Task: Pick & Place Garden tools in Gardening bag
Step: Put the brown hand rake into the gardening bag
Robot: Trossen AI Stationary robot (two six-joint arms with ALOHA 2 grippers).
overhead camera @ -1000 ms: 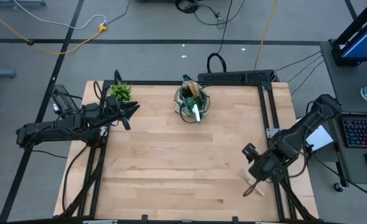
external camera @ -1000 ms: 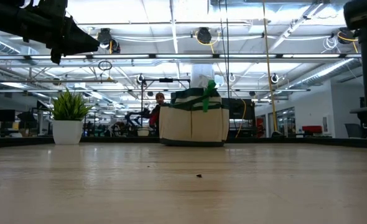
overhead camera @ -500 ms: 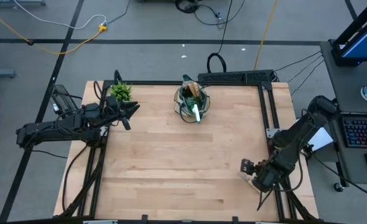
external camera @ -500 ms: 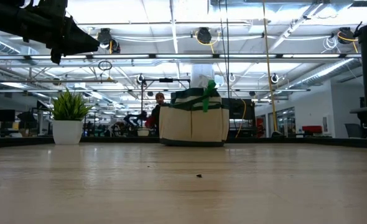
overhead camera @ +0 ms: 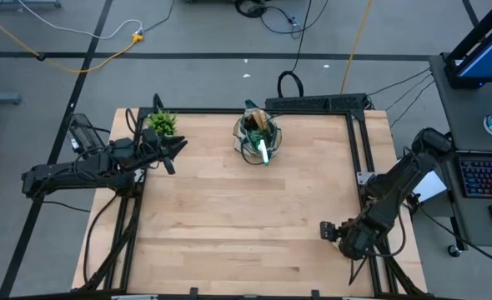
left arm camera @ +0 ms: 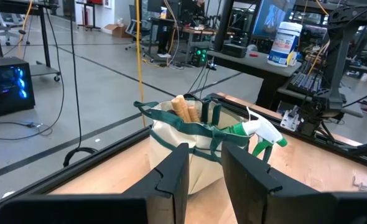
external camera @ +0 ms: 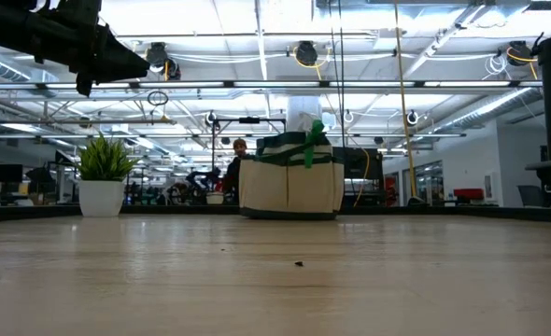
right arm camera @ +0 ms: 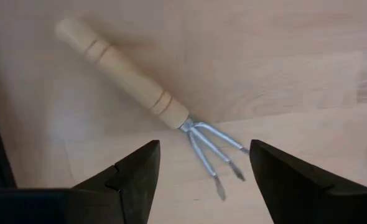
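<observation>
A wooden-handled hand fork with three silver tines [right arm camera: 147,93] lies flat on the table near its right near corner. My right gripper [right arm camera: 203,152] is open right above it, pointing down, one finger on each side of the tines and touching nothing. In the high view my right gripper [overhead camera: 329,231] hides the fork. The beige gardening bag with green trim [overhead camera: 258,137] stands at the far middle of the table. It holds wooden handles [left arm camera: 185,109] and the green spray bottle [left arm camera: 258,130]. My left gripper [overhead camera: 178,148] is open and empty, raised at the far left and facing the bag.
A small potted plant [overhead camera: 163,123] stands at the far left corner, close to my left gripper; it also shows in the low view [external camera: 103,177]. The bare wooden table [overhead camera: 229,217] lies between the bag and the fork. A person [external camera: 233,168] is in the room beyond the table.
My right gripper has moved toward the table's near edge and a little left. It now stands over the hand fork and hides it in the high view. The fork has stayed where it was.
</observation>
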